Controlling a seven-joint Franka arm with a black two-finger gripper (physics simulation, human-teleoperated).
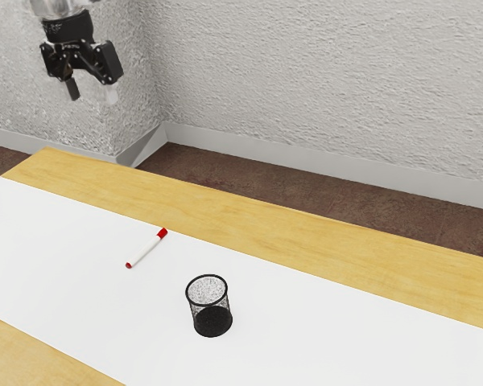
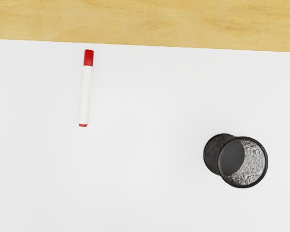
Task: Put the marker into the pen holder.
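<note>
Claw (image 1: 92, 96), seemingly agape, high in exterior view.

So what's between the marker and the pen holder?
Only bare white surface: nothing stands between the marker and the pen holder. Both the exterior view and the wrist view show that.

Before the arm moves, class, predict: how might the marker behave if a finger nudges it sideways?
The marker would probably roll, since its barrel looks round and it lies on its side. It should stay stiff, as its body looks straight and solid. It may slide a little too, as the white surface looks smooth.
</note>
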